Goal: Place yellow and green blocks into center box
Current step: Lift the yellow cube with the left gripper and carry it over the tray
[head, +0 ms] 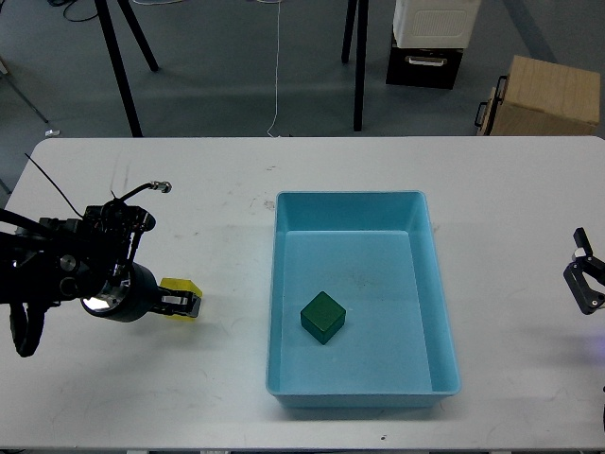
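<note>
A light blue box (440, 312) sits at the table's middle. A dark green block (322, 316) lies on its floor toward the front left. A yellow block (180, 295) is held between the fingers of my left gripper (183, 303), left of the box and raised a little off the white table. My right gripper (586, 284) is at the far right edge of the view, open and empty, well away from the box.
The white table (227, 208) spans the view. Beyond its far edge stand tripod legs (118, 57), a black and white case (427, 43) and a wooden cabinet (544, 95) on the grey floor.
</note>
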Motion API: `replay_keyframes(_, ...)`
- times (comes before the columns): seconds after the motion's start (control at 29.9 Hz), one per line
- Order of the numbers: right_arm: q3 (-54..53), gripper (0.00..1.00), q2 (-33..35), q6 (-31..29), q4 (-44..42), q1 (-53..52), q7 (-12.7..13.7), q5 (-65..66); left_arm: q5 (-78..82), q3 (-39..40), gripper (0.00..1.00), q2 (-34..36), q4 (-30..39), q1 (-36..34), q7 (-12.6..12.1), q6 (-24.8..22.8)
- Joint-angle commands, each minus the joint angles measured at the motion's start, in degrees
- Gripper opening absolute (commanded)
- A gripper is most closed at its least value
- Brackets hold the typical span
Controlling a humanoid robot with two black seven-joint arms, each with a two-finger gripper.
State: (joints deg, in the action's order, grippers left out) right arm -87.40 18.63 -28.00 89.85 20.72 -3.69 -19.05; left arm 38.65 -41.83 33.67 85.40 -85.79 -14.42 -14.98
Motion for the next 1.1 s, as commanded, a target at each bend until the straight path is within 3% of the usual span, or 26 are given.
replay_keyframes(0.0, -0.4, 1.00, 0.0, 0.0, 0.2, 0.3, -0.1, 0.0, -0.2, 1.9, 0.00, 2.0, 1.6, -6.6, 0.2, -0.8)
replay_keyframes(0.23, -2.2, 1.00, 0.2, 0.0, 0.5, 1.2, 0.0, 0.1, -5.5, 7.8, 0.00, 1.2, 4.2, -21.8, 2.1, -7.5)
replay_keyframes(0.43, -2.4, 1.00, 0.1, 0.0, 0.5, 1.2, -0.1, 0.0, -11.0, 8.4, 0.00, -12.6, 5.4, -28.2, 4.5, -10.1)
replay_keyframes(0.54, -2.4, 1.00, 0.0, 0.0, 0.3, 1.1, -0.1, 0.0, -12.6, 8.0, 0.00, -20.9, 5.2, -28.5, 5.9, -9.8)
replay_keyframes(0.7, -2.3, 1.00, 0.0, 0.0, 0.0, 1.2, -0.1, 0.0, -12.6, 5.5, 0.03, -30.1, 4.8, -27.1, 6.0, -9.5)
replay_keyframes(0.77, -2.2, 1.00, 0.0, 0.0, 0.0, 1.2, -0.1, 0.0, -12.6, 5.2, 0.09, -31.2, 3.9, -25.7, 6.0, -9.1)
replay_keyframes(0.9, -1.9, 1.00, 0.0, 0.0, 0.1, 1.2, -0.1, 0.1, -12.6, 3.8, 0.29, -31.7, -0.1, -22.1, 5.9, -9.2)
replay_keyframes(0.97, -1.8, 1.00, 0.0, 0.0, 0.1, 1.1, -0.1, 0.1, -12.6, 3.6, 0.49, -31.7, -0.3, -21.1, 5.8, -8.9)
replay_keyframes(1.07, -1.7, 1.00, 0.2, 0.0, 0.2, 1.0, -0.1, 0.1, -12.6, 3.5, 0.56, -31.7, -0.4, -19.6, 5.8, -8.8)
